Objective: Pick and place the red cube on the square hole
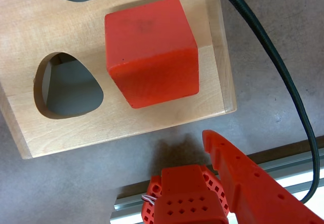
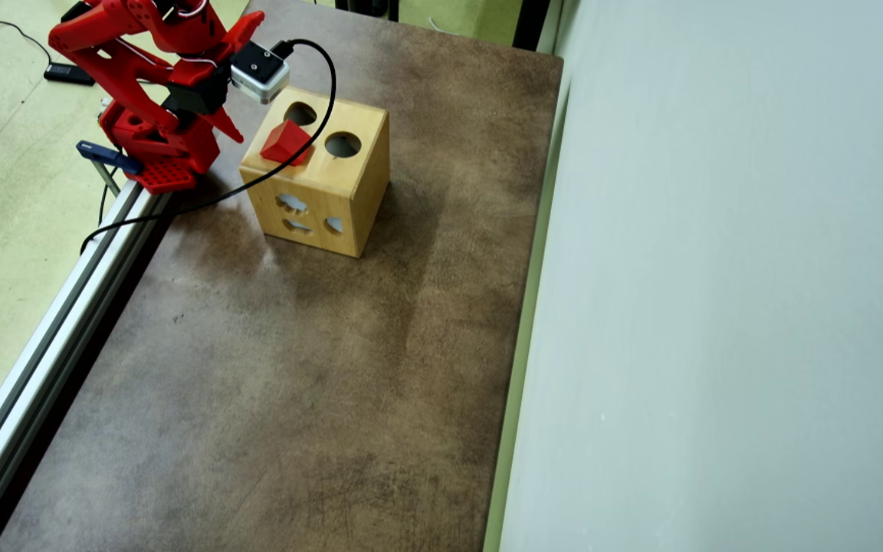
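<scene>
on top of the wooden box (image 2: 349,172) sits the red cube (image 1: 151,51), tilted over the square hole — not dropped in. my gripper (image 1: 212,155) hangs released, holding nothing. cube looks light, rigid, matte — i'd pinch two opposite flat faces.

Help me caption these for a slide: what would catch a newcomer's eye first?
The red cube stands out first, sitting tilted on top of the wooden box, apparently wedged in a cutout rather than dropped through. Beside it on the top face are a round hole and a rounded-triangle hole. The red arm's gripper is off the box edge, holding nothing.
</scene>
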Controlling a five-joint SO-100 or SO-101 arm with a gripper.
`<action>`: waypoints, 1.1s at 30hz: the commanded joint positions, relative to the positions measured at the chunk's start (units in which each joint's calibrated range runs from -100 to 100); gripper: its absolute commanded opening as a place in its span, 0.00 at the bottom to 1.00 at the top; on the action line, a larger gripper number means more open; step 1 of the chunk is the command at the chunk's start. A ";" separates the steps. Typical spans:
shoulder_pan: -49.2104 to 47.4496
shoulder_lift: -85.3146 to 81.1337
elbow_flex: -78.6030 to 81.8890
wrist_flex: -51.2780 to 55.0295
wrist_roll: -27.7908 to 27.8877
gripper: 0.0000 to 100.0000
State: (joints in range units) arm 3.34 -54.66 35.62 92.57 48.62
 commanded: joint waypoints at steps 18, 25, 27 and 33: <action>-12.63 3.66 8.65 -15.25 -0.24 0.85; -11.89 -5.17 5.08 -14.21 -0.24 0.86; -11.89 -9.08 5.08 -14.21 -0.24 0.86; -11.89 -27.08 4.99 -14.37 -0.29 0.86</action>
State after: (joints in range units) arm -8.37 -71.53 43.84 79.10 48.52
